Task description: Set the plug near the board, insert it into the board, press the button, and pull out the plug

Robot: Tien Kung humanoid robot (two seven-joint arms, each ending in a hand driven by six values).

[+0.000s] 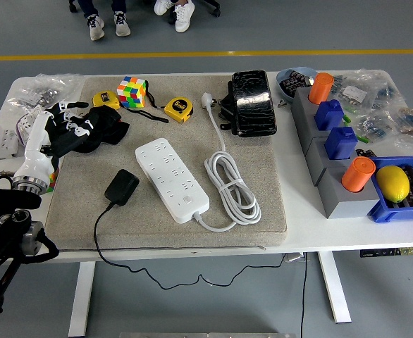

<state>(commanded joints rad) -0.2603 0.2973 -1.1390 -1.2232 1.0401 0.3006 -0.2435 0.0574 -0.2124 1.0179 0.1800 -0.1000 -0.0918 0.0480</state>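
While the left hand (65, 127) hovers, fingers curled, a boxy black plug (122, 187) lies beside the slab-like white board (172, 179).

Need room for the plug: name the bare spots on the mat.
Free: the mat right of the coiled cord, and its near strip in front of the power strip. Crowded: the far edge, with cube, tape measures and black case.
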